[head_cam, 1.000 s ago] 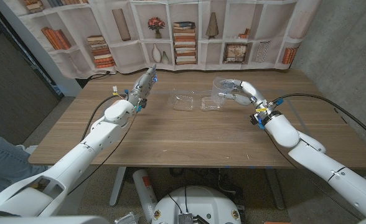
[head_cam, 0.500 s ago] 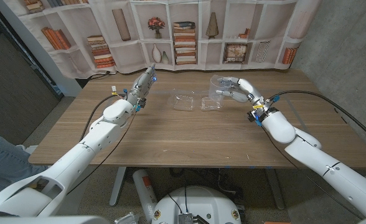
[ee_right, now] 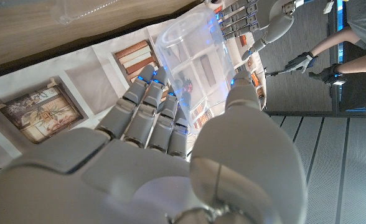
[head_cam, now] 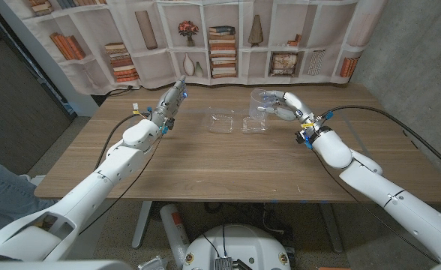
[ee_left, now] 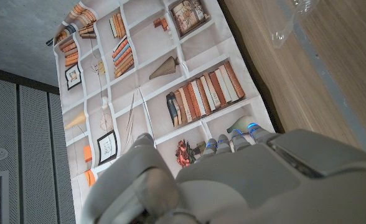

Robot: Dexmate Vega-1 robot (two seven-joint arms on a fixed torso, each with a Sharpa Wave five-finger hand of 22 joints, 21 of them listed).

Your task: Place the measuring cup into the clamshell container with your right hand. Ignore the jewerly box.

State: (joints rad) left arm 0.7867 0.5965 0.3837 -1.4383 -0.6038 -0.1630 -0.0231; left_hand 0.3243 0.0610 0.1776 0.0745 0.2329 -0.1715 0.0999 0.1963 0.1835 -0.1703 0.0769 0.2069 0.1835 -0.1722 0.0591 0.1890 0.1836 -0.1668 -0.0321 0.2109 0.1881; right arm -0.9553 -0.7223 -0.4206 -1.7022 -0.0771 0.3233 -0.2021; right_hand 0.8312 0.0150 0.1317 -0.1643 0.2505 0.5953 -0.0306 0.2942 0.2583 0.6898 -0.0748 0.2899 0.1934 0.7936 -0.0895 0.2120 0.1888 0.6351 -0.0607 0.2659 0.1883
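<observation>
The right hand [head_cam: 284, 106] holds the measuring cup [head_cam: 264, 101], a clear plastic vessel, raised above the bench [head_cam: 228, 165] at its far right portion. In the right wrist view the fingers [ee_right: 147, 106] press one side of the measuring cup [ee_right: 192, 53] and the thumb presses the opposite side, so the cup wall sits between them. The cup is off the bench surface, just beyond and above the clamshell container [head_cam: 239, 123], which lies open on the bench near its middle as two clear shallow halves side by side. The cup is not inside either half. The left hand [head_cam: 172, 101] is raised over the far left portion of the bench, well apart from the container, with its fingers extended close together toward the backdrop and nothing held in it. In the left wrist view the back of the left hand [ee_left: 233, 180] is seen, and an edge of clear plastic lies on the bench beyond it. A printed bookshelf backdrop [head_cam: 220, 45] hangs behind the bench.
</observation>
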